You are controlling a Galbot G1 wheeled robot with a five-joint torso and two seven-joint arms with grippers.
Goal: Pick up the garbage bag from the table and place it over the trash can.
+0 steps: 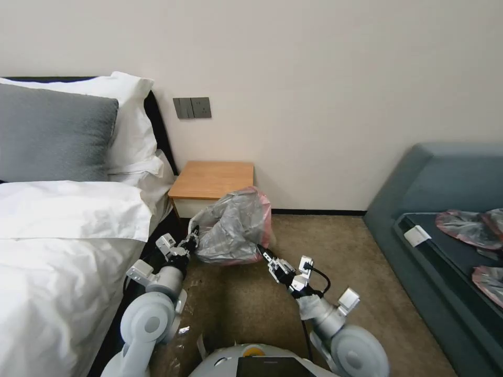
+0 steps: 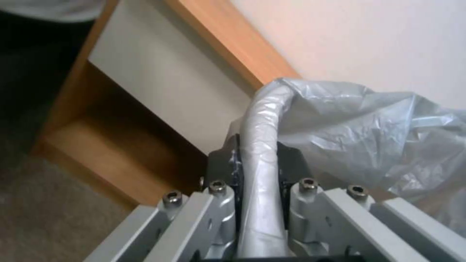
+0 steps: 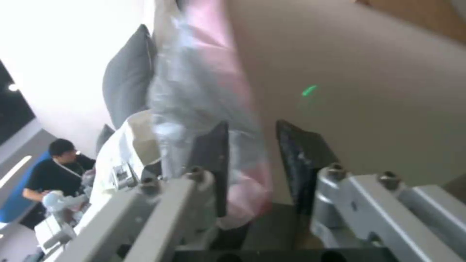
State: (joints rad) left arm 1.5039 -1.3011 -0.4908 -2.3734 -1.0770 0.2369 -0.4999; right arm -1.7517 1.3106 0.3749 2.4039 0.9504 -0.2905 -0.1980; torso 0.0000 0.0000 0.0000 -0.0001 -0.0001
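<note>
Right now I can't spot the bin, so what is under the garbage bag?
Brown carpet shows below the garbage bag. The bag's folds cover whatever it drapes; no bin is visible. Left claw grips its bunched edge; right claw stands open around its pink edge.

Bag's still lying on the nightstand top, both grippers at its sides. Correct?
Not quite. The head view shows the garbage bag off the table, hanging in front of it between the two grippers. The left gripper is at one side and the right gripper at the other, as you said.
</note>
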